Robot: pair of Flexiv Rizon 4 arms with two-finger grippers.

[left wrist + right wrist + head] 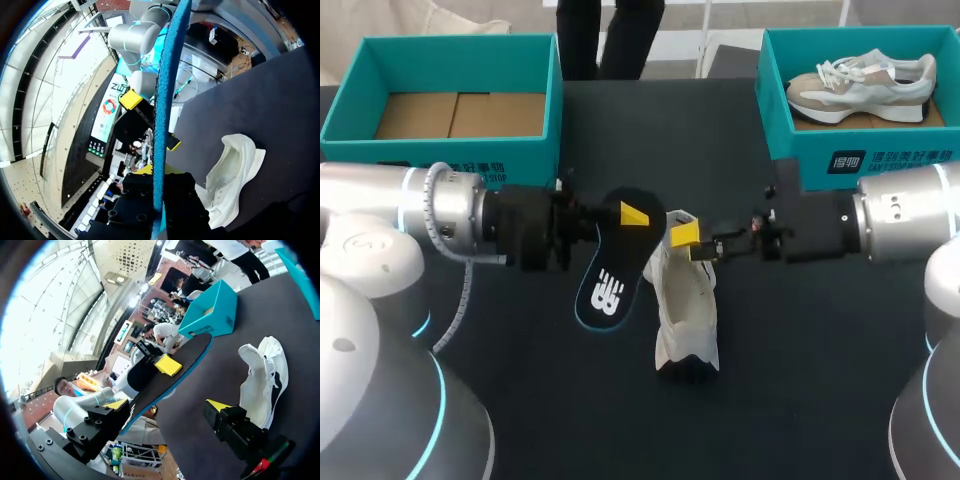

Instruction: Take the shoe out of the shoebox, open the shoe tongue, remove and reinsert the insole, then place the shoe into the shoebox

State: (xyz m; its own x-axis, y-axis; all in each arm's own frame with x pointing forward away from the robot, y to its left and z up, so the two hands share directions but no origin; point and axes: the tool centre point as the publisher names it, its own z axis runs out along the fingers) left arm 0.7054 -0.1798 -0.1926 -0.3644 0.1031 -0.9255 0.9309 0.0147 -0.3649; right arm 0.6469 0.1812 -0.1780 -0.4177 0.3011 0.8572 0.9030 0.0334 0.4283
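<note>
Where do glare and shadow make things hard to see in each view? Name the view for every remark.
Head view: even light, but the black insole merges with the dark table, while the white shoe lying on it stands out. Left wrist view: the left end effector sits in deep shadow. Right wrist view: strong glare at the upper left, but the insole still shows clearly.

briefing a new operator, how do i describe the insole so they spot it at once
Above the dark table, in front of the gap between the empty shoebox and the full shoebox, the left tool holds the insole beside the white shoe. It is the flat, black, foot-shaped piece with a blue edge and white logo, unlike the bulky shoe.
</note>
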